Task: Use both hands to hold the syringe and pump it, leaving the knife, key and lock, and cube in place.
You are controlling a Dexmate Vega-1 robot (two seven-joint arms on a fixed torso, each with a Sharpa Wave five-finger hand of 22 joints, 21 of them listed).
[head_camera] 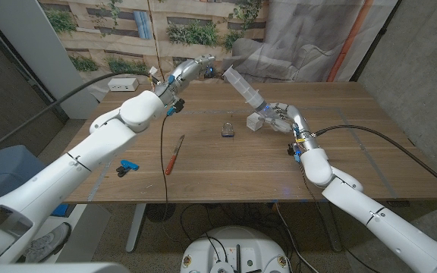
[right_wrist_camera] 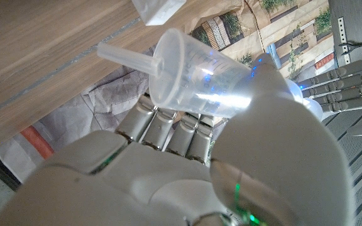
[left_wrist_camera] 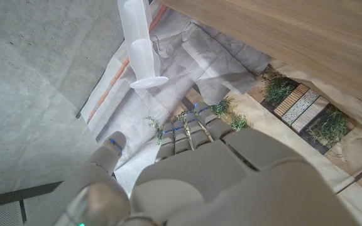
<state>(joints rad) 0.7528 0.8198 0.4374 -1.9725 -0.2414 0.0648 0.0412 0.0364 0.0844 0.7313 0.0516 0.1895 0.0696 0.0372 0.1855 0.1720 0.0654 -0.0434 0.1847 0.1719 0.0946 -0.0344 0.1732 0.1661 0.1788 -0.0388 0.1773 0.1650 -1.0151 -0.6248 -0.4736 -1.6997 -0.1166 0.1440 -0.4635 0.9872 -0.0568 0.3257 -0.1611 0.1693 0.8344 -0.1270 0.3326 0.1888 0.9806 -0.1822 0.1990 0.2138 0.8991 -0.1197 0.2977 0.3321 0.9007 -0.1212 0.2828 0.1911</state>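
A clear syringe point(head_camera: 245, 87) slants above the table's far middle, its plunger end up toward the left. My right hand point(head_camera: 285, 117) grips its barrel point(right_wrist_camera: 200, 75) near the nozzle, thumb over the top. My left hand point(head_camera: 196, 70) hovers just left of the plunger end point(left_wrist_camera: 144, 80), fingers point(left_wrist_camera: 187, 129) apart, a gap between them and the flange. The white cube point(head_camera: 255, 123) sits on the table under the syringe, beside my right hand. The padlock point(head_camera: 227, 130) stands at mid-table, the red-handled knife point(head_camera: 174, 154) left of it, and a blue key point(head_camera: 127, 166) near the front left.
A white box point(head_camera: 124, 83) lies at the table's back left corner. A black cable point(head_camera: 162, 144) hangs from my left arm across the table near the knife. A crumpled sheet and a plant-print backdrop stand behind the table point(head_camera: 355, 152).
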